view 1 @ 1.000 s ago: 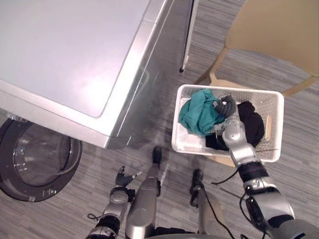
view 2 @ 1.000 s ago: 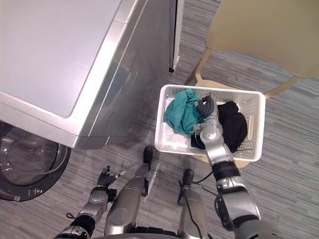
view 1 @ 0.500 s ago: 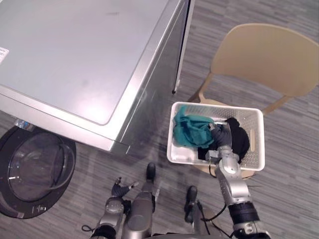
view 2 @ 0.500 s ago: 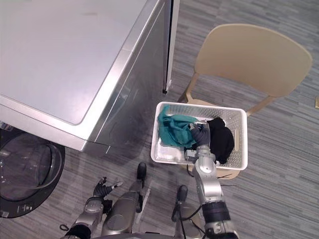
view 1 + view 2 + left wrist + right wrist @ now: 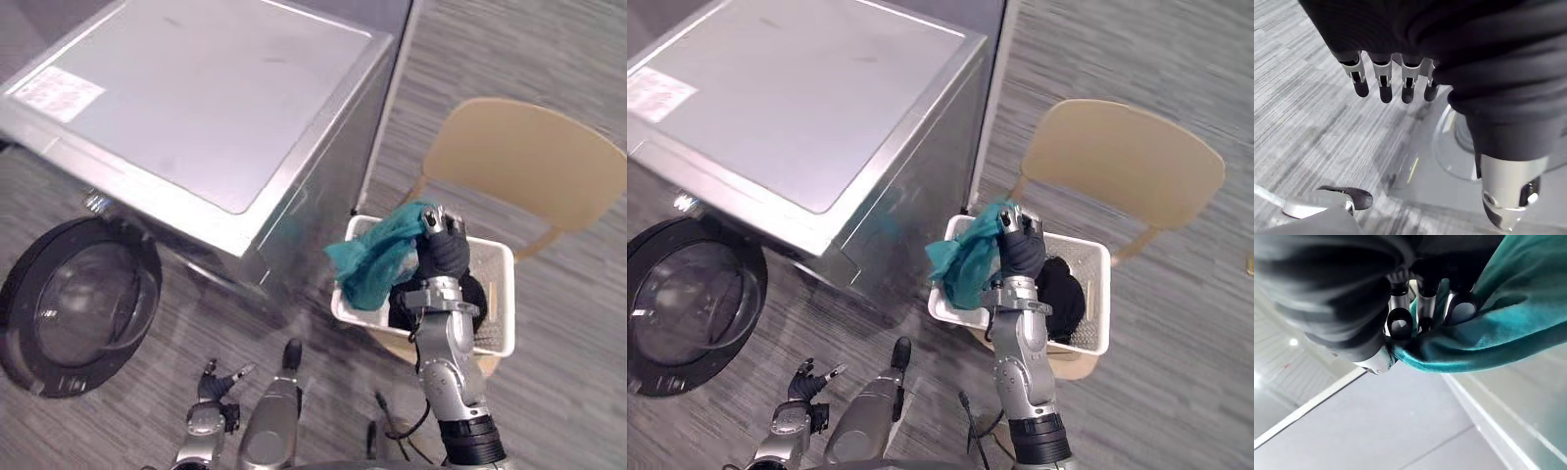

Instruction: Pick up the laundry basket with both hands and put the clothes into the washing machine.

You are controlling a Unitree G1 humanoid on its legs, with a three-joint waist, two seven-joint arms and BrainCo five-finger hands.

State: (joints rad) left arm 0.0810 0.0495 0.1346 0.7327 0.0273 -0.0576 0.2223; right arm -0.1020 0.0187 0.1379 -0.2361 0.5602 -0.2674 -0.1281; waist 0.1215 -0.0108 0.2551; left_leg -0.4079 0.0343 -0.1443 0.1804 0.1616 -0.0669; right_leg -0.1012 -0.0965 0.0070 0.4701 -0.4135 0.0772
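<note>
Item: teal garment (image 5: 377, 257), clenched in my right hand (image 5: 443, 257) above the basket (image 5: 498, 294), ready for the washing machine (image 5: 216, 98); left hand (image 5: 217, 380) slack, empty.

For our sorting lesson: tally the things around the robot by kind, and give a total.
Garments: 2, the teal garment and the black garment
Laundry basket: 1
Chair: 1
Washing machine: 1
Total: 5

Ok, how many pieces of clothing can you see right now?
2. A teal garment is gripped in the right hand, held above the white basket. A black garment lies in the basket. More may be hidden beneath it.
</note>
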